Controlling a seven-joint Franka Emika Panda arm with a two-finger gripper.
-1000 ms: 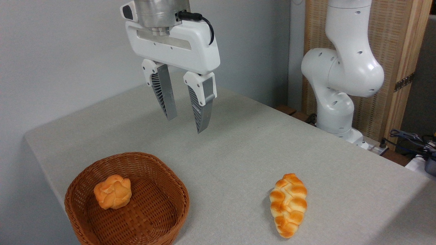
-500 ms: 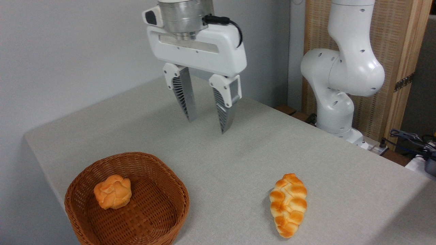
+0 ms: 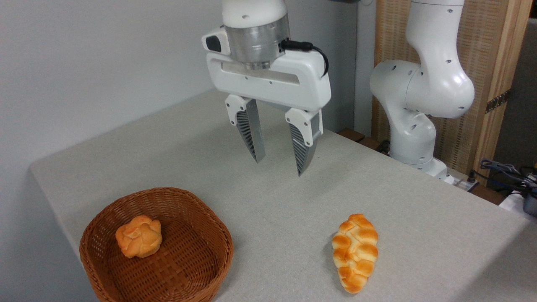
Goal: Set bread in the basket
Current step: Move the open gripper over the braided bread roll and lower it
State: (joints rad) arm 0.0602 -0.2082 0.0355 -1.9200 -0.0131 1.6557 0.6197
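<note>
Claw (image 3: 280, 161) has shifted right & a bit lower since earlier frames, away from over the basket (image 3: 218, 235) toward the bread (image 3: 355, 251). Jaws fully open, holding nothing, prob. readying a grasp. Bread lies flat on bench (image 3: 419, 218), well right of basket; a bun (image 3: 139, 236) already sits inside.

The elongated braided bread loaf (image 3: 355, 252) is golden-orange with pale cream seams and darker toasted patches on its bulges. The round woven wicker basket (image 3: 168, 197) is reddish brown, its weave forming a fine ribbed grid. The small knotted bun (image 3: 139, 236) is orange with lighter folds. The two-finger gripper (image 3: 280, 164) has a white body and grey fingers with dark ridged faces, seemingly striped. The table (image 3: 293, 201) is speckled pale grey.
</note>
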